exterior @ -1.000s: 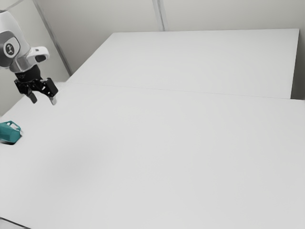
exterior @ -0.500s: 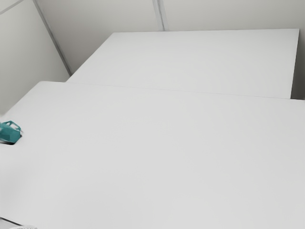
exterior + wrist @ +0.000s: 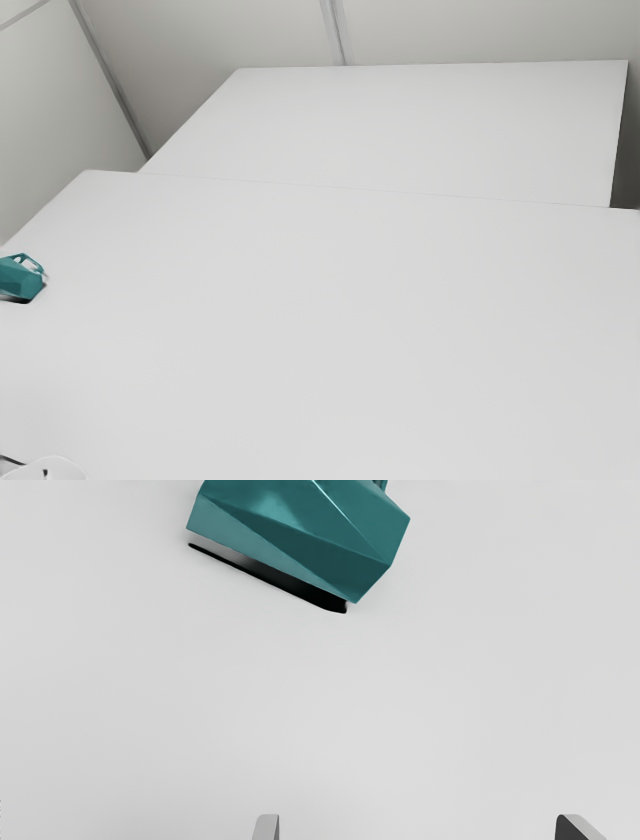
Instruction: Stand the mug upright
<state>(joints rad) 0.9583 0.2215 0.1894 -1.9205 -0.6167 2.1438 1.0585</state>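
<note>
Shifted hand (image 3: 417, 817), mug (image 3: 305, 535) well apart

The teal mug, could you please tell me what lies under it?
White tabletop surrounds the mug, with a dark shadow along one side; the patch directly beneath is covered by its body, so I can't see it.

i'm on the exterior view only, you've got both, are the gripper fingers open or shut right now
Observer: Open. In the wrist view the gripper's two fingertips stand wide apart.
Operator: ok and is the teal mug between them
Observer: No, the teal faceted mug lies out ahead of the fingertips, with a stretch of bare white table separating it from them.
</note>
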